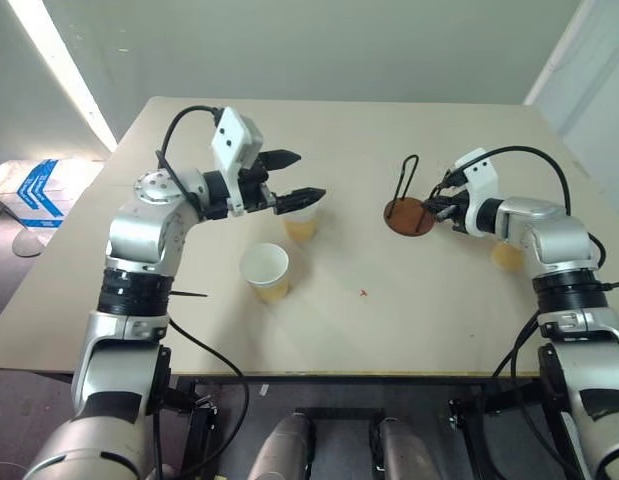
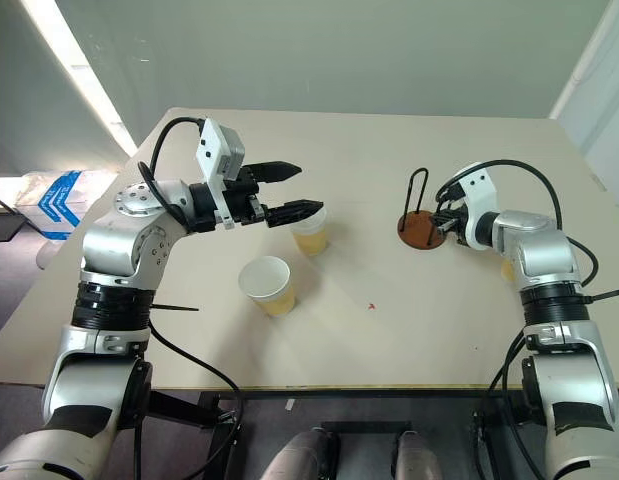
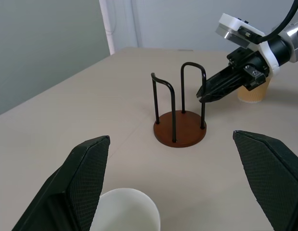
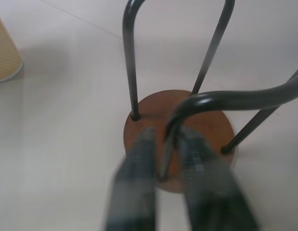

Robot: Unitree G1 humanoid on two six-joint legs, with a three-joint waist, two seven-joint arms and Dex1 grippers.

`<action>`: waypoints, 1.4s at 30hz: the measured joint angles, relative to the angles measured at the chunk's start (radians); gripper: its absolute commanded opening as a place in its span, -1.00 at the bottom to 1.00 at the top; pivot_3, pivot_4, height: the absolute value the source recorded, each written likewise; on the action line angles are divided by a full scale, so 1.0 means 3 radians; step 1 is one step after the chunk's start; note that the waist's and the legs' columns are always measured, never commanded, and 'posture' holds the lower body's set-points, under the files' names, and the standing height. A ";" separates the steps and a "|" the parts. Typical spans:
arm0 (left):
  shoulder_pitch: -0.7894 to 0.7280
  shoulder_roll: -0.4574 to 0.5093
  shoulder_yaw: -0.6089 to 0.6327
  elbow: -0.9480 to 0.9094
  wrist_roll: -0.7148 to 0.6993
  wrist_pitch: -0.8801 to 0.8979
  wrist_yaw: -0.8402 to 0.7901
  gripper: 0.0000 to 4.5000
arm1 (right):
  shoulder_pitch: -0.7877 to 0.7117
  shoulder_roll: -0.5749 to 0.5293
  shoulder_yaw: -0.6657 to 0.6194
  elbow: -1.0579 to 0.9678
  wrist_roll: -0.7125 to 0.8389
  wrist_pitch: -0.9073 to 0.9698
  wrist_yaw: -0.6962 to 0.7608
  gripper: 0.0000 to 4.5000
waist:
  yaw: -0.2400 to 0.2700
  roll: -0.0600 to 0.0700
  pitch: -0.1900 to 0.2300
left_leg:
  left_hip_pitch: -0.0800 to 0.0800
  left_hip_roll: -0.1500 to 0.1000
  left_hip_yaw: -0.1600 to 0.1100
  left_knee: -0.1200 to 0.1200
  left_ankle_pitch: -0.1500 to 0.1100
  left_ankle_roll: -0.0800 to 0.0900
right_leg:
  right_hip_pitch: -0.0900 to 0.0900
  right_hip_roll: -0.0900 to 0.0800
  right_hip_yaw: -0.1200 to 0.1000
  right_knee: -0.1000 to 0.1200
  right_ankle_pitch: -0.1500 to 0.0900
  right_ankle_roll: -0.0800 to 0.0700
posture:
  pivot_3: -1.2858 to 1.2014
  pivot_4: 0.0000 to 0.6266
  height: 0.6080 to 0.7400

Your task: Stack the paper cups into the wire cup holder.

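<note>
The wire cup holder (image 1: 409,214), a rust-brown disc with two black wire loops, stands right of the table's middle. My right gripper (image 4: 168,149) is closing on its near wire loop about halfway up, one finger (image 4: 134,192) on each side of the wire. My left gripper (image 1: 307,175) hangs open above a paper cup (image 1: 301,226), whose white rim (image 3: 127,211) lies below its fingers. A second paper cup (image 1: 266,272) stands upright nearer me. Another paper cup (image 3: 252,91) stands behind my right forearm, partly hidden.
The beige table (image 1: 389,320) has its front edge close below the cups and a wall behind its far edge. A small red mark (image 1: 363,293) lies on the tabletop. A blue-and-white object (image 1: 34,190) sits on the floor to the left.
</note>
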 measured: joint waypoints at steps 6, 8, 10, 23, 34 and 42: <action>0.0024 0.0016 0.0000 -0.0070 -0.0012 0.0045 -0.0023 1.00 | 0.0138 -0.0037 -0.0012 -0.0313 0.0051 0.0068 0.0095 -0.98 | 0.0002 0.0000 0.0000 | -0.0005 0.0000 0.0000 0.0000 0.0000 -0.0002 | -0.0003 0.0000 -0.0002 0.0000 0.0000 0.0000 | 0.03 -0.52 1.00; 0.0056 0.0076 -0.0001 -0.0127 -0.0033 0.0096 -0.0095 1.00 | 0.0294 -0.0126 -0.0009 -0.0656 0.0155 0.0162 0.0273 -0.98 | 0.0000 0.0000 0.0000 | -0.0014 0.0000 0.0000 0.0000 0.0001 -0.0005 | -0.0010 0.0001 -0.0003 -0.0002 0.0000 0.0001 | 0.03 -0.52 1.00; 0.0120 0.0172 -0.0002 -0.0212 -0.0083 0.0172 -0.0193 1.00 | 0.0460 -0.0282 -0.0003 -0.1049 0.0278 0.0279 0.0460 -0.98 | -0.0001 0.0000 0.0000 | -0.0018 0.0000 0.0000 -0.0001 0.0001 -0.0007 | -0.0011 0.0001 -0.0004 -0.0004 0.0000 0.0002 | 0.03 -0.52 1.00; 0.0457 0.0909 -0.0134 -0.0890 -0.0474 0.0580 -0.1164 1.00 | 0.1041 -0.0939 0.0116 -0.2888 0.0888 0.0831 0.0998 -0.98 | -0.0003 -0.0001 0.0000 | -0.0013 0.0004 -0.0002 0.0001 -0.0004 -0.0002 | -0.0005 0.0003 -0.0003 -0.0007 -0.0014 -0.0023 | 0.03 -0.52 1.00; 0.0471 0.0971 -0.0156 -0.0896 -0.0431 0.0531 -0.1233 1.00 | 0.1199 -0.0900 0.0433 -0.2802 0.0643 0.0503 0.0912 -0.98 | -0.0012 -0.0002 -0.0001 | -0.0008 0.0003 -0.0007 0.0000 0.0002 -0.0006 | -0.0005 0.0004 -0.0003 0.0007 -0.0003 -0.0038 | 0.03 -0.52 1.00; 0.0507 0.0971 -0.0159 -0.0894 -0.0369 0.0485 -0.1223 1.00 | 0.1362 -0.0859 0.0525 -0.2671 0.0433 0.0319 0.0837 -0.47 | -0.0019 -0.0006 -0.0003 | -0.0010 0.0004 -0.0007 -0.0002 0.0013 0.0015 | -0.0006 0.0004 -0.0004 0.0003 -0.0006 -0.0034 | 0.03 -0.52 1.00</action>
